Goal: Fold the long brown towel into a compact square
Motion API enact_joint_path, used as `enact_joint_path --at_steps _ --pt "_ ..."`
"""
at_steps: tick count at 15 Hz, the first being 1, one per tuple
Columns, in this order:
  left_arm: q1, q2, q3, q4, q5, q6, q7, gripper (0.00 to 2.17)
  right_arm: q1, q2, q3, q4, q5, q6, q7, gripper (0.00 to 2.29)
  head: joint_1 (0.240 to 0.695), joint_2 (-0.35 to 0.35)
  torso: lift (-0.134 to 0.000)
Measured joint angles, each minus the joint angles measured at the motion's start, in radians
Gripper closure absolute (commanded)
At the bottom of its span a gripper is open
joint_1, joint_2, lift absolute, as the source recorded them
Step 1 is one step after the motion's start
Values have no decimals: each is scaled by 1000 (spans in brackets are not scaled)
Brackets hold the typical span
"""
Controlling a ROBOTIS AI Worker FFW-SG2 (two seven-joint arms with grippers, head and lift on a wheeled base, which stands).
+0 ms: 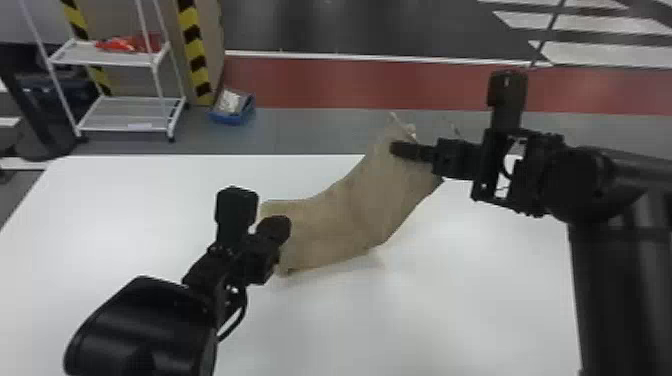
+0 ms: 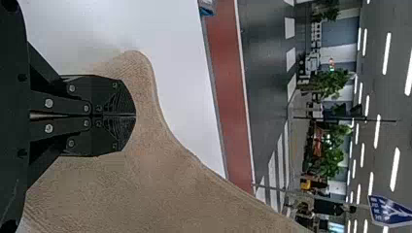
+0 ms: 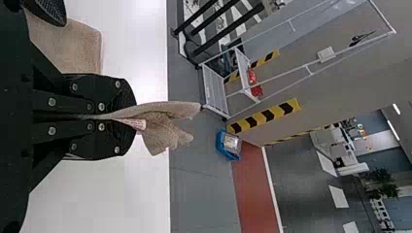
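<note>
Towel (image 1: 345, 215): slung between both grippers, rising toward 2 o'clock, upper end overlapping the surface's (image 1: 450, 310) far edge in head view. Not a square.

Right end effector (image 1: 400, 150), 2 o'clock of the left: clenched on the towel, bunched cloth and a small label (image 3: 137, 123) poking past the fingertips.

Left end effector (image 1: 275, 229), at the towel's 8 o'clock end: fingers together, towel right at them; can't tell if cloth is pinched.

Room: white surface spreads from the towel's 4 to 6 o'clock, also 10 to 11. Past the far edge, 10 o'clock: rack (image 1: 132, 102), blue bin (image 1: 231, 119).
</note>
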Motion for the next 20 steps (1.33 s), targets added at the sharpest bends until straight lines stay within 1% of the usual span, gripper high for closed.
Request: enact_joint_path --at_steps 3,5,9,14,17,20 --pt "13 11 15 -10 7 2 -36 1757 -17 3 -1 18 8 -3 -5 1143 695 -77 -118" --pt "17 15 20 -9 2 6 -41 1757 -15 13 4 20 13 -3 -6 1143 695 -66 -118" --pt "13 16 10 25 0 -6 -44 1757 3 42 36 19 28 -3 -6 1143 695 -49 -118" --pt "17 11 -26 36 1 -18 -36 1757 14 92 111 28 74 -16 -10 1143 695 -24 -118" --pt "24 8 -50 43 1 -31 -32 1757 32 96 180 55 96 -58 -23 1143 695 -12 -118" --pt "25 4 -71 48 4 -40 -24 1757 42 96 215 98 100 -110 -28 1139 695 -9 -118"
